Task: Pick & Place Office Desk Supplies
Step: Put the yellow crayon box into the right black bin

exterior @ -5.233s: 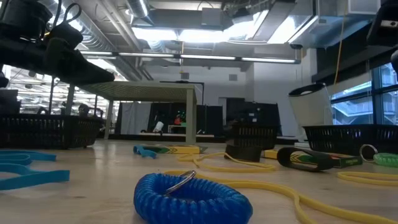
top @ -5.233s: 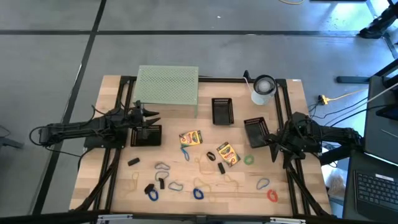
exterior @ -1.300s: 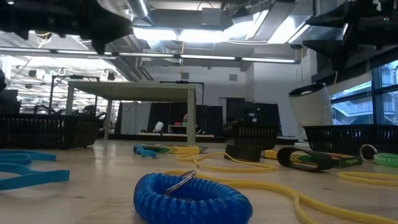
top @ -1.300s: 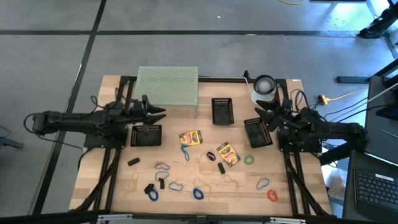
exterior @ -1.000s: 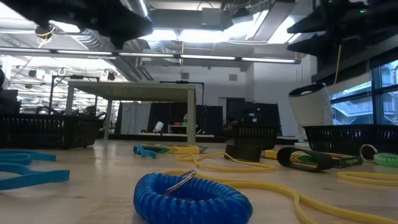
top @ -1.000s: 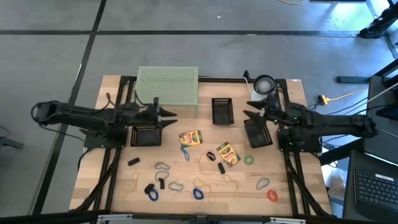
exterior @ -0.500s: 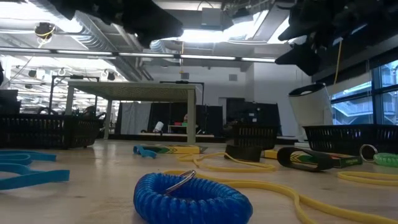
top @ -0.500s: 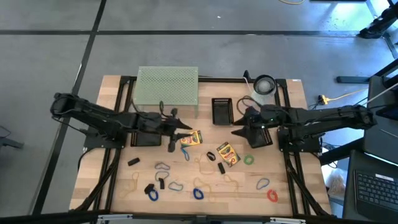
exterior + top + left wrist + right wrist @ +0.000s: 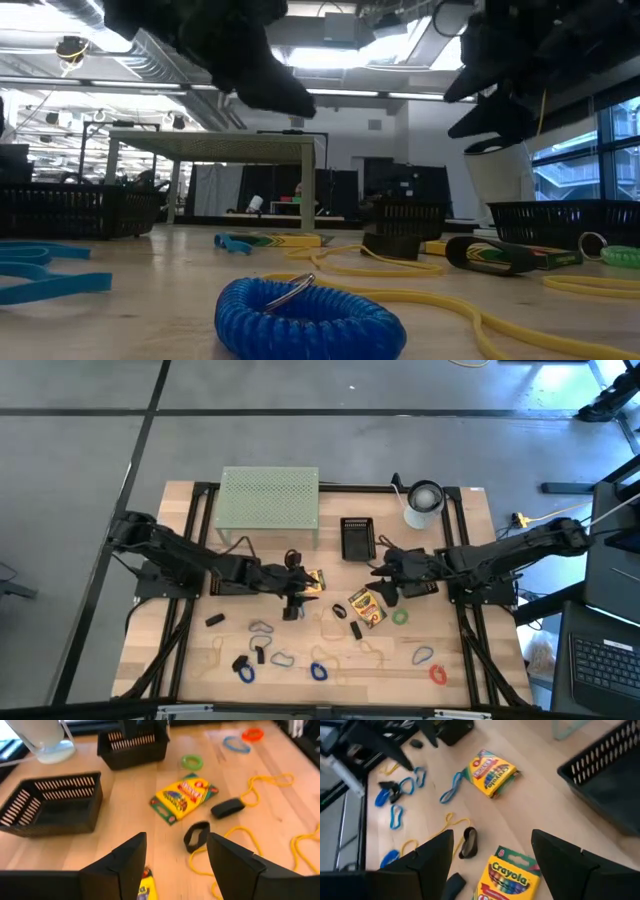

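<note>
Left tool (image 9: 294,597) spread and empty, its fingers (image 9: 125,865) covering most of a crayon box (image 9: 145,887).

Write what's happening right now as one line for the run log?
left gripper: open, over left yellow-green crayon box | right gripper: open, over right yellow-green crayon box | nothing held | three black mesh baskets: appear empty

- Yellow cardboard crayon box (image 9: 145,890) shows only a corner between the left gripper's fingers.
- Second yellow crayon box (image 9: 506,880) is in full view.
</note>
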